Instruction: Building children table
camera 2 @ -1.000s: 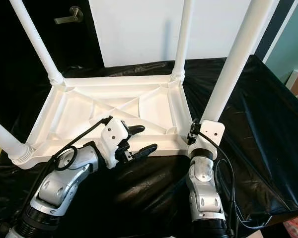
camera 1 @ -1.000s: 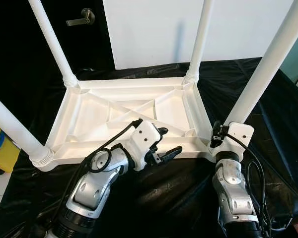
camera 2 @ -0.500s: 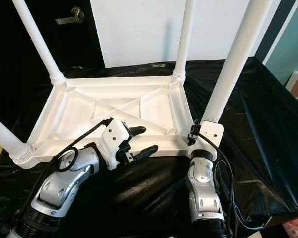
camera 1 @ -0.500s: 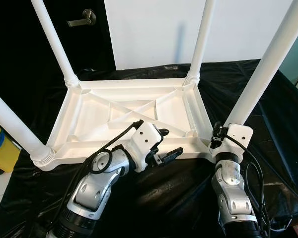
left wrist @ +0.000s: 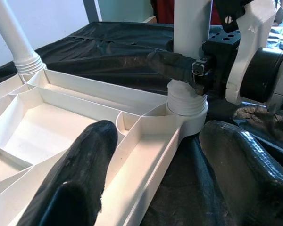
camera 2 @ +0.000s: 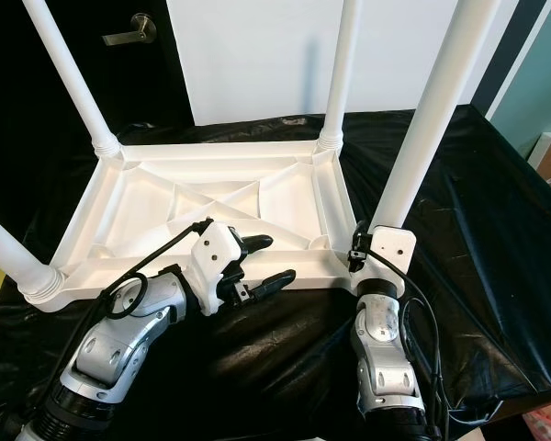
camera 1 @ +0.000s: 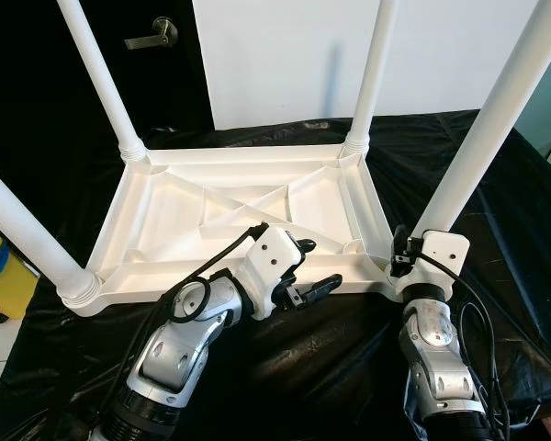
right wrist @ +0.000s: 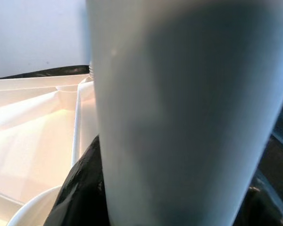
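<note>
The white table (camera 1: 239, 216) lies upside down on black sheeting (camera 1: 523, 230), its legs cut off by the frame top. The left gripper (camera 1: 305, 268) gapes over the near rim, holding nothing. The right gripper (left wrist: 179, 66) clasps the near-right leg (camera 1: 477, 147) at its base, fingertips hidden behind it.

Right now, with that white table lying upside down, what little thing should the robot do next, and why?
Probably keep twisting the near right leg into its corner socket. The right gripper has its fingers closed around that leg just above the threaded collar, while the left gripper sits open astride the rim of the tabletop. All four legs stand upright; I cannot tell whether this one is tight.
</note>
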Tool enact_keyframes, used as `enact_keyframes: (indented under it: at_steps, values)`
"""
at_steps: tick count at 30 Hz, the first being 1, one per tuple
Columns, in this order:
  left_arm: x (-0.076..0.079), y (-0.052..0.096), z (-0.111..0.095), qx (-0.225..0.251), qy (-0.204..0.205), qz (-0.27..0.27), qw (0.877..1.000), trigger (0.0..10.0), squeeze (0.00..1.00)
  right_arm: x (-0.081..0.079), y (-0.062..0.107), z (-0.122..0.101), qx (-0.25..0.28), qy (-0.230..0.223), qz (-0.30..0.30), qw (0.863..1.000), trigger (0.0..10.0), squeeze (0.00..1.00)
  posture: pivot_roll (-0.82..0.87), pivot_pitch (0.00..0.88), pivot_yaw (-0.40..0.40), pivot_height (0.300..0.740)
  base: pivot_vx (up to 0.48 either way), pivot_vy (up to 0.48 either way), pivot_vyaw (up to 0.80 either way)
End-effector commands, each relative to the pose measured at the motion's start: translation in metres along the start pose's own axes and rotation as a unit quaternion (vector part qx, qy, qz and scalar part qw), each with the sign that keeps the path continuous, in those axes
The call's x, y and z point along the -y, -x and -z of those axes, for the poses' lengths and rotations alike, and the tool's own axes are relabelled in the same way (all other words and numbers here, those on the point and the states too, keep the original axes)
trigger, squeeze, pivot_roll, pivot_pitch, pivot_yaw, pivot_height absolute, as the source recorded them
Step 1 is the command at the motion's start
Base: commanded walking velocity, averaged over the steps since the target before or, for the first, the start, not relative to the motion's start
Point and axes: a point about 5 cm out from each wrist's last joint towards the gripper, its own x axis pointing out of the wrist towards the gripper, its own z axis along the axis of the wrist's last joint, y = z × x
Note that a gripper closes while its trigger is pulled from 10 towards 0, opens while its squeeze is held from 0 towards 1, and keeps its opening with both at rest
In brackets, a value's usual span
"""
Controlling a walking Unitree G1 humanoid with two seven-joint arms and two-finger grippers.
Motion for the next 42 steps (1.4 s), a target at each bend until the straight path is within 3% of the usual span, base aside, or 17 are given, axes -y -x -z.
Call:
enact_keyframes:
  at_steps: [1,2,3,10,11,14,15,20,23,28,31,42]
  values:
    - [0.000,0.000,0.002,-0.005,-0.002,-0.020,1.000,10.0,0.00,0.014,0.004,0.018,-0.041,0.023,0.021,0.999,10.0,0.00,-0.06,0.035,-0.004,0.740,0.000,0.000,0.00]
    - [0.000,0.000,0.002,-0.005,-0.002,-0.020,1.000,10.0,0.00,0.015,0.004,0.018,-0.040,0.020,0.018,0.999,10.0,0.55,-0.06,0.035,-0.004,0.740,0.000,0.000,0.00]
    - [0.000,0.000,0.002,-0.005,-0.002,-0.020,1.000,10.0,0.00,0.015,0.004,0.018,-0.038,0.017,0.015,0.999,10.0,1.00,-0.06,0.035,-0.003,0.740,0.000,0.000,0.00]
    - [0.001,0.001,0.002,-0.005,-0.001,-0.019,1.000,10.0,0.00,0.017,0.002,0.007,-0.007,-0.001,-0.045,0.999,10.0,0.98,-0.06,0.038,-0.001,0.740,0.000,0.000,0.00]
    - [0.000,0.001,0.003,-0.006,-0.001,-0.020,1.000,10.0,0.00,0.019,-0.001,0.004,0.002,-0.002,-0.061,0.998,10.0,0.00,-0.06,0.041,-0.001,0.740,0.000,0.000,0.00]
    - [0.000,0.001,0.003,-0.006,0.000,-0.021,1.000,10.0,0.00,0.021,-0.005,-0.001,0.009,-0.004,-0.103,0.995,10.0,0.00,-0.07,0.044,0.001,0.740,0.000,0.000,0.00]
    - [0.000,0.000,0.003,-0.005,0.000,-0.019,1.000,10.0,0.00,0.019,-0.010,-0.005,0.011,0.003,-0.158,0.987,10.0,0.00,-0.07,0.044,0.003,0.740,0.000,0.000,0.00]
    - [0.000,-0.001,0.002,-0.004,0.000,-0.017,1.000,10.0,0.00,0.019,-0.013,-0.007,0.012,0.010,-0.192,0.981,10.0,0.00,-0.07,0.044,0.005,0.740,0.000,0.000,0.00]
    - [-0.001,-0.002,0.001,-0.003,-0.001,-0.017,1.000,10.0,0.00,0.024,-0.018,-0.010,0.000,0.016,-0.275,0.961,10.0,0.00,-0.07,0.046,0.009,0.740,0.000,0.000,0.00]
    - [-0.002,-0.002,0.001,-0.003,-0.001,-0.020,1.000,10.0,0.00,0.029,-0.018,-0.013,-0.011,0.025,-0.338,0.941,10.0,0.00,-0.07,0.050,0.010,0.740,0.000,0.000,0.00]
    - [-0.003,-0.001,0.001,-0.003,-0.001,-0.022,1.000,10.0,0.00,0.039,-0.021,-0.016,-0.019,0.033,-0.365,0.930,0.0,0.00,-0.07,0.053,0.012,0.740,0.000,0.000,0.00]
    - [-0.005,0.000,0.001,-0.003,-0.002,-0.027,1.000,10.0,0.00,0.050,-0.029,-0.015,-0.034,0.044,-0.392,0.918,0.0,0.00,-0.07,0.054,0.013,0.740,0.000,0.000,0.00]
